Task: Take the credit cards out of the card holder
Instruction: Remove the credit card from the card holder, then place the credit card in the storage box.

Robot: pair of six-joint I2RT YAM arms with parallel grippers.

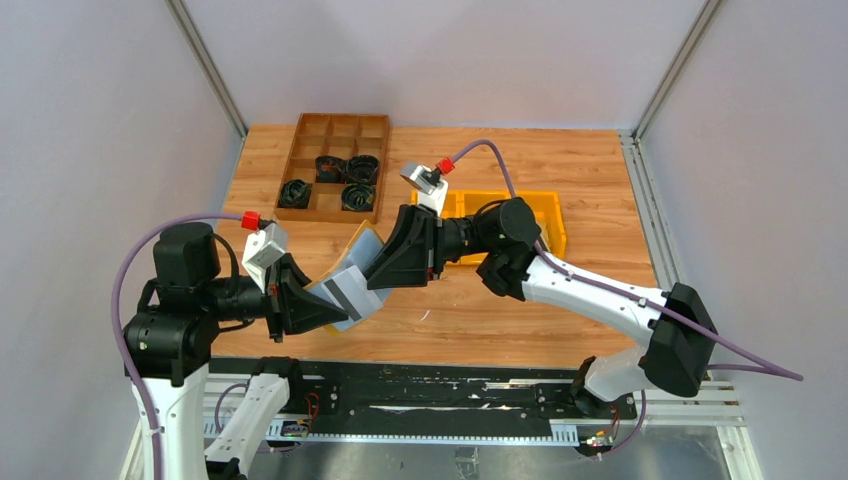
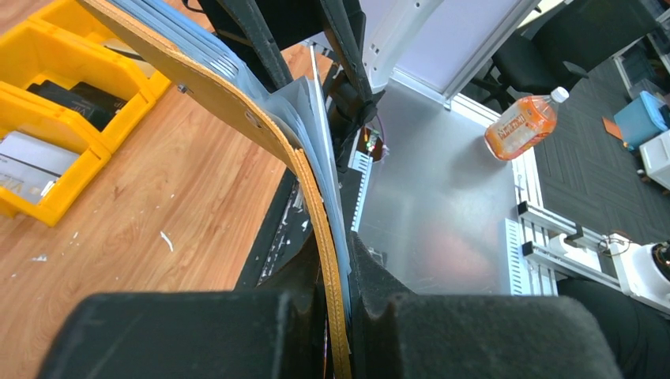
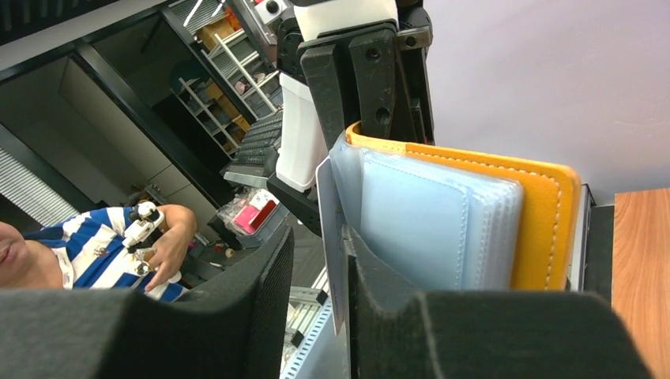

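Left fingers (image 2: 336, 316) pinch the mustard-yellow folding card holder (image 3: 545, 213); right fingers (image 3: 336, 292) are part open around a pale card (image 3: 330, 237), still partly sleeved; extraction is unfinished.

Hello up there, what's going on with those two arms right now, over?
Left gripper shut on card holder, held off the table. Right gripper part open around a card at its open sleeves. Nothing blocking.

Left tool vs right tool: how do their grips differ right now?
The left tool is shut on the card holder, pinching its mustard cover and sleeves together. The right tool is part open around a thin pale card or sleeve edge sticking out of it. Left reaches rightward, right reaches leftward. Left holds it above the table.
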